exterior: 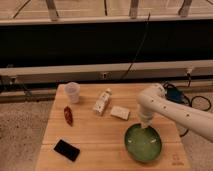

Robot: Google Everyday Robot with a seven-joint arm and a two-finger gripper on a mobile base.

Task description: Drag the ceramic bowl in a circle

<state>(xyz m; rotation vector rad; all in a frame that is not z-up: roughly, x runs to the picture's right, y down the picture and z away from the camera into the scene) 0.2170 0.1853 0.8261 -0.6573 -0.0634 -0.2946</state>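
The ceramic bowl [143,144] is a wide, shallow, glossy green bowl with a darker rim. It sits on the wooden table [100,135] near the front right corner. My gripper [144,124] comes down from the white arm [175,110] on the right and meets the bowl's far rim. The arm's wrist hides the fingers.
A translucent plastic cup [72,92] stands at the back left. A white carton [102,101] and a small white packet [120,112] lie mid-table. A red chili-like item [68,115] and a black phone-like slab [66,150] lie at the left. A dark wall and rail run behind.
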